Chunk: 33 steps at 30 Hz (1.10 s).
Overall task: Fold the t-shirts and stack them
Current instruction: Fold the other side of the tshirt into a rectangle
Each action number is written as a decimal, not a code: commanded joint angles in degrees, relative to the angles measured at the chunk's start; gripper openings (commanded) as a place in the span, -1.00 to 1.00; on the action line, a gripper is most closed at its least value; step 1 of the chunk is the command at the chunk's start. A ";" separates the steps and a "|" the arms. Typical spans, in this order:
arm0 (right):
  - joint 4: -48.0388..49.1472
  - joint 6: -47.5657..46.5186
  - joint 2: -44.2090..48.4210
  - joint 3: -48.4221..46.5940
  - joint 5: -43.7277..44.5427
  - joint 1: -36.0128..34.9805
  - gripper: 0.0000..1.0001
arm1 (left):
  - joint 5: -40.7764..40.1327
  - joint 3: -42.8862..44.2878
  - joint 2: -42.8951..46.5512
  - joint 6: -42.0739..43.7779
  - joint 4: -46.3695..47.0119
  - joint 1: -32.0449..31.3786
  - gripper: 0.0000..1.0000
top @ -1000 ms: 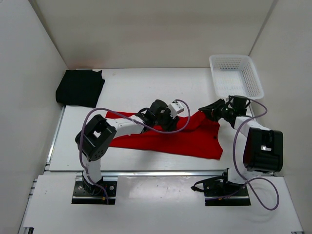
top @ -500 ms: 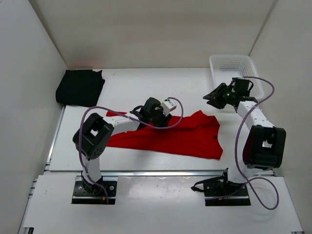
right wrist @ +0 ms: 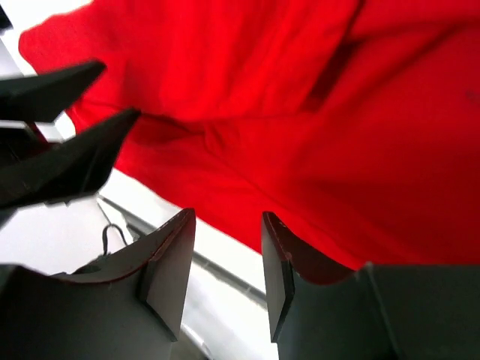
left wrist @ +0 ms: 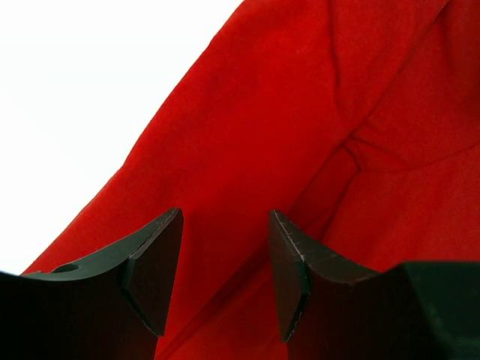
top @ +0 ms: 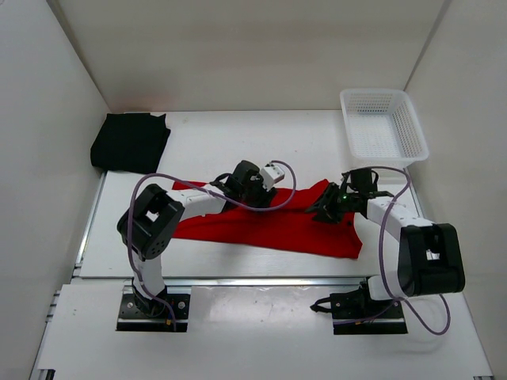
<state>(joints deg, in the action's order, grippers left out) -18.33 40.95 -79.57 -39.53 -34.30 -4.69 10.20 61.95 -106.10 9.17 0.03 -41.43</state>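
- Red shirt point(top: 269, 226) lies spread and rumpled across the middle of the counter point(top: 238, 138), not yet folded
- Black shirt point(top: 129, 142) sits folded at the upper left of the top view; no orange shirt shows
- Left tool point(left wrist: 225, 217) is released, with its fingers apart and only red cloth below them, low over the shirt's upper edge near frame centre; I cannot tell whether it touches the cloth
- Right tool point(right wrist: 227, 217) is also released, with nothing between its fingers, low over the shirt's right part
- Basket point(top: 384, 131) stands at upper right, apart from the shirt
- Risk: closing on a wrinkle may pinch only a ridge or several layers, so a lift would drag the whole shirt instead of turning one edge
- Risk: the tools sit at uneven spots along the shirt, so raising them out of step would likely skew the fold and leave a crooked stack
- Risk: the left arm's purple cable point(top: 170, 176) loops over the cloth and could catch it during a sweep
- Risk: both tools work near each other and could collide if they reach for the same edge
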 commanded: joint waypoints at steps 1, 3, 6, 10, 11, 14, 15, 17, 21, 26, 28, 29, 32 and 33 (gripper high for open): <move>4.53 0.01 -1.46 -1.96 2.39 0.64 -0.25 | -0.35 -1.22 3.71 -0.21 0.05 -0.05 0.20; 6.01 0.01 -2.08 -1.61 2.93 1.43 -0.23 | -0.53 -1.22 3.98 -0.47 -0.03 -0.23 0.20; 10.57 0.19 -3.74 -1.08 2.40 2.75 -0.22 | -1.14 -1.57 4.24 -0.56 -0.03 -0.14 0.19; 9.73 0.10 -6.99 -2.92 4.42 3.01 -0.21 | -0.88 -1.31 4.42 -0.82 -0.03 0.38 0.19; 9.37 -0.17 -7.87 -3.71 3.90 3.02 -0.22 | -1.05 -1.48 4.42 -0.65 -0.03 0.04 0.20; 8.49 -0.78 -9.55 -5.20 4.42 2.58 -0.22 | -1.50 -1.58 4.24 -0.64 -0.03 0.64 0.19; 8.22 -1.22 -9.72 -5.82 4.68 2.49 -0.22 | -1.58 -1.57 4.41 -0.64 -0.03 0.21 0.19; 9.53 -0.78 -9.99 -5.47 4.86 2.49 -0.21 | -1.76 -1.57 4.33 -0.21 -0.03 0.38 0.19; 12.17 -0.43 -11.22 -5.64 5.30 3.63 -0.21 | -1.41 -1.75 4.59 -0.47 -0.03 0.12 0.20; 12.88 0.27 -12.45 -6.17 5.91 3.46 -0.20 | -1.67 -1.92 4.50 -0.47 -0.03 0.56 0.19; 14.45 0.01 -12.72 -5.56 5.83 3.37 -0.19 | -1.67 -1.66 4.59 -0.38 -0.03 0.56 0.20; 15.59 0.36 -12.45 -4.95 6.09 3.54 -0.20 | -1.67 -1.57 4.68 -0.29 -0.03 0.56 0.18; 17.88 0.97 -11.75 -4.68 5.65 3.20 -0.31 | -1.58 -1.66 4.68 -0.55 0.05 0.57 0.19; 18.06 1.06 -11.57 -4.77 5.65 3.28 -0.33 | -1.32 -1.66 4.77 -0.47 -0.03 0.65 0.19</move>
<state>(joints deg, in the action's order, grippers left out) -4.64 41.36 -92.12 -43.59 -29.19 -1.41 8.93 60.60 -105.19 8.97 -0.05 -41.04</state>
